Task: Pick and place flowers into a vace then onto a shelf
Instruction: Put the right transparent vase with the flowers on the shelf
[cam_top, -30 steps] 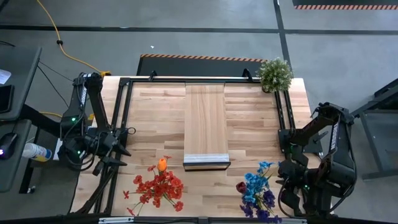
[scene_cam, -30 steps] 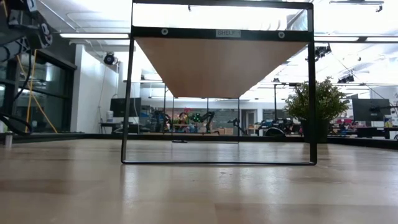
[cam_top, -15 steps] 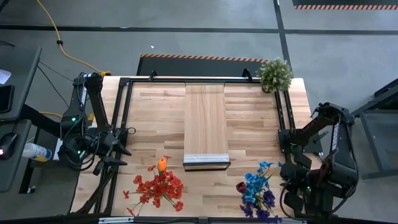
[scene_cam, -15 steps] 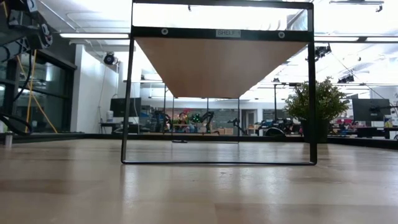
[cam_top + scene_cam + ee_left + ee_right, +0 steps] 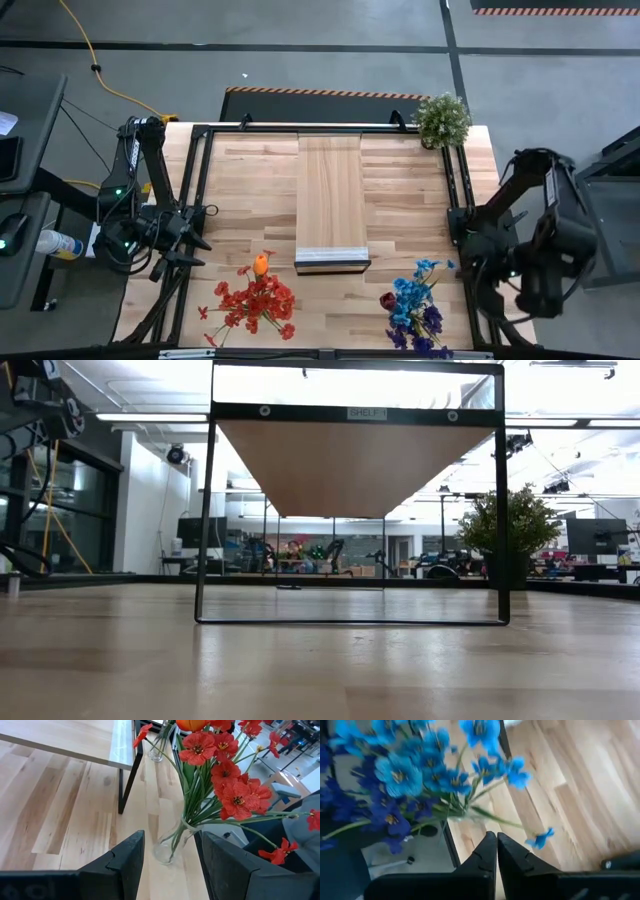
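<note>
Red and orange artificial flowers (image 5: 252, 298) and blue and purple flowers (image 5: 415, 305) already stand in clear glass vases (image 5: 167, 847) near the slatted table's front edge; neither is yet on the raised light-wood shelf (image 5: 331, 200). Left gripper (image 5: 167, 865) released, right gripper (image 5: 496, 851) clenched empty.

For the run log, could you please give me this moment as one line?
left claw: open, facing red flowers | right claw: shut, empty, by blue flowers | shelf: bare

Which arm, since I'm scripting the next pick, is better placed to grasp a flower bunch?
Probably left. The left gripper is open and lined up on the glass vase holding the red flowers. The right gripper is shut beside the blue flowers.
</note>
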